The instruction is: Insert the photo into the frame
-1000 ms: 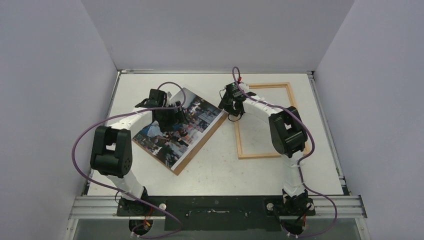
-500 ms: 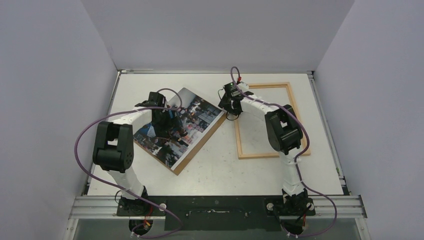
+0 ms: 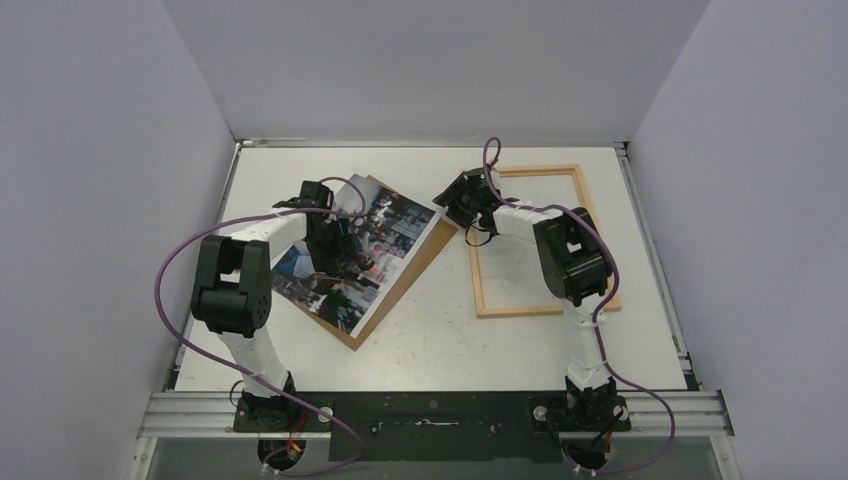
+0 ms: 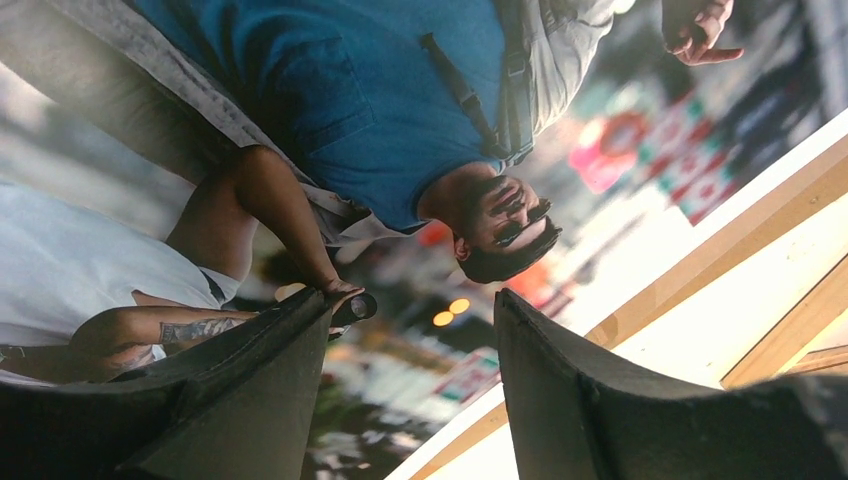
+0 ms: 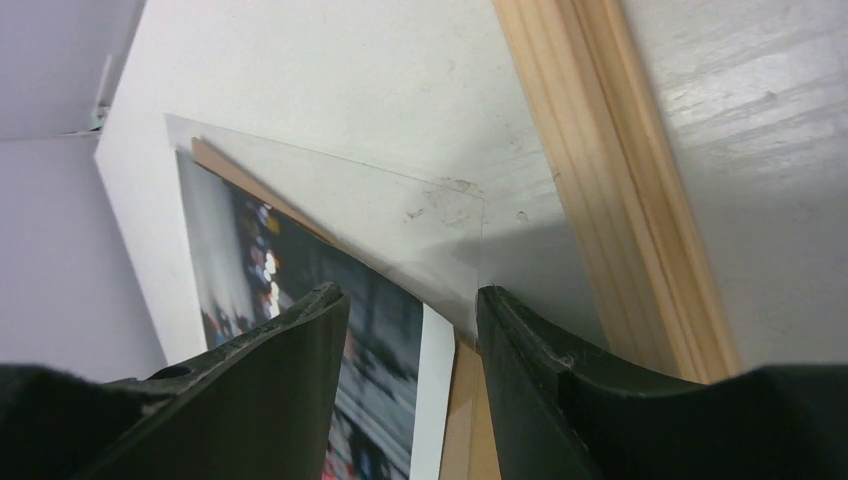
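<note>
One photo point(image 3: 355, 255) lies askew on a brown board point(image 3: 432, 250) beside the frame point(image 3: 520, 310)

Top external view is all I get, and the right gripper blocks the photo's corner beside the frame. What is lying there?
Observer: A clear sheet lies over the photo; its corner pokes out toward the frame.
Operator: Is it pinched?
Observer: No. The right gripper has its jaws apart, with the photo's white border showing between them.
Operator: And the other arm?
Observer: The left gripper is open too, close over the man in blue pictured on the photo.
</note>
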Action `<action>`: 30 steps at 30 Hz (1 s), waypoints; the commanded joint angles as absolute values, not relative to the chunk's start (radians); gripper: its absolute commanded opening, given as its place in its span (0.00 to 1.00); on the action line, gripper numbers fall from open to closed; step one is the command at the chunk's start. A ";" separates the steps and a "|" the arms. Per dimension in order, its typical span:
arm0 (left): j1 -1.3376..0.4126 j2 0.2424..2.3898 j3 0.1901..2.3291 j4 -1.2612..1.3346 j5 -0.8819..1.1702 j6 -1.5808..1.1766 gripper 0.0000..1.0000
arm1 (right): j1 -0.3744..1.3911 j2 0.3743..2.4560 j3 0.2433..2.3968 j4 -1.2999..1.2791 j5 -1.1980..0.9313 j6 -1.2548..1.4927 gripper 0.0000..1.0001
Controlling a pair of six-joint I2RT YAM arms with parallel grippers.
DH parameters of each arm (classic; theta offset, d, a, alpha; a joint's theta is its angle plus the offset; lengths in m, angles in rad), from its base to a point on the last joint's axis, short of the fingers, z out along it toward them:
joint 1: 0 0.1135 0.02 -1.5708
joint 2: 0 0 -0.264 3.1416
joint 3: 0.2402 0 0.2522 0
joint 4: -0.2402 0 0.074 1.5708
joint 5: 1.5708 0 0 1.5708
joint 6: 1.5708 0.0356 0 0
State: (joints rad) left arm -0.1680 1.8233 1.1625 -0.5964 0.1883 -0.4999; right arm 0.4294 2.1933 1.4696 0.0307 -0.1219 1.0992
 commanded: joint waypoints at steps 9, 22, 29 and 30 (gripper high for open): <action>-0.167 1.918 1.177 -0.641 0.108 -0.456 0.57 | 0.408 2.237 1.332 0.381 -0.343 1.166 0.50; -0.171 1.944 1.178 -0.641 0.106 -0.451 0.55 | 0.376 2.244 1.335 0.532 -0.371 1.162 0.45; -0.170 1.955 1.190 -0.639 0.132 -0.436 0.54 | 0.356 2.264 1.395 0.515 -0.399 1.147 0.37; -0.170 1.956 1.193 -0.639 0.135 -0.436 0.54 | 0.352 2.263 1.395 0.522 -0.406 1.152 0.36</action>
State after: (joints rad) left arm -0.1684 1.8698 1.2179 -0.6613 0.1719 -0.4797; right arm 0.3714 2.2608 1.3540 0.4522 -0.3809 1.1622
